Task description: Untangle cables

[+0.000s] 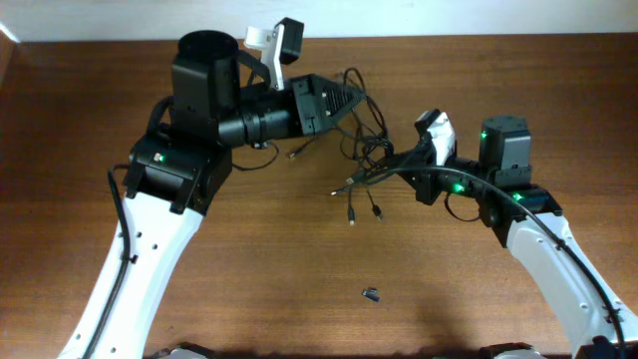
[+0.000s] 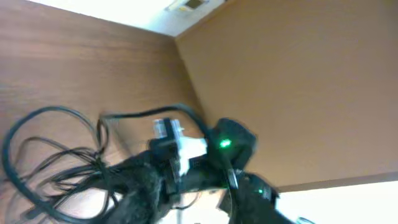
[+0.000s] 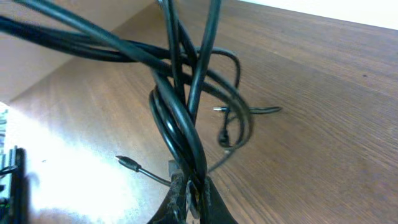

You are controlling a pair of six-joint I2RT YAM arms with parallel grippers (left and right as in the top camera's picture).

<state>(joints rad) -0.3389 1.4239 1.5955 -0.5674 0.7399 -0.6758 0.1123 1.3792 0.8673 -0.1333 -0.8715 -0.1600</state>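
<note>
The cables [image 1: 367, 140] are a tangle of thin black cords hanging between my two grippers above the wooden table [image 1: 299, 259]. My left gripper [image 1: 356, 98] has its fingers partly open, with cable loops coming out at the tip. Its wrist view is blurred and shows the cables [image 2: 53, 163] at the left. My right gripper [image 1: 402, 166] is shut on a bundle of strands. The right wrist view shows the cables [image 3: 180, 118] rising from the pinched jaws [image 3: 189, 196]. Metal-tipped plugs [image 1: 352, 213] dangle below the tangle, and one plug [image 3: 127, 163] shows next to the right jaws.
A tiny dark stubby piece [image 1: 370, 294] lies on the table near the front middle. The right arm with its green light [image 2: 224, 144] shows in the left wrist view. The table's far edge runs just behind the left gripper.
</note>
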